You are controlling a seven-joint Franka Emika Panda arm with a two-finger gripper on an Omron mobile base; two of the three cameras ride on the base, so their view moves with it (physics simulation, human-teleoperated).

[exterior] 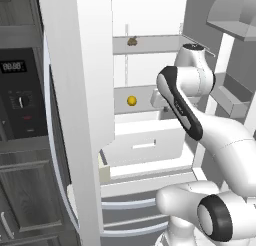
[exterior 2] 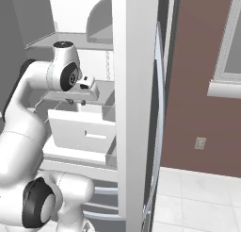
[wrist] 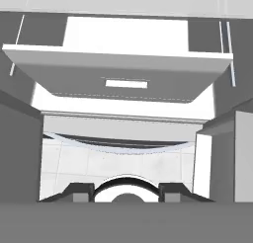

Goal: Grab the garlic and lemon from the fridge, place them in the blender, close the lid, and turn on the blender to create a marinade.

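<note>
- Basically, gripper [exterior 2: 75, 102] sat inside the open fridge [exterior: 75, 90], pointing down at a white drawer [wrist: 123, 81], fingers well apart, pinching nothing.
- Lemon [exterior: 131, 100] lay on the middle shelf at its 9 o'clock, garlic [exterior: 132, 41] a shelf up at 12; neither grabbed yet.

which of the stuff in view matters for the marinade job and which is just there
For the job:
- garlic, on the upper fridge shelf
- lemon, on the shelf below it
- fridge, open
- end effector, in front of the lemon's shelf, holding nothing

Just there:
- wall oven, left of the fridge
- white drawer, under the lemon's shelf
- wall outlet
</note>
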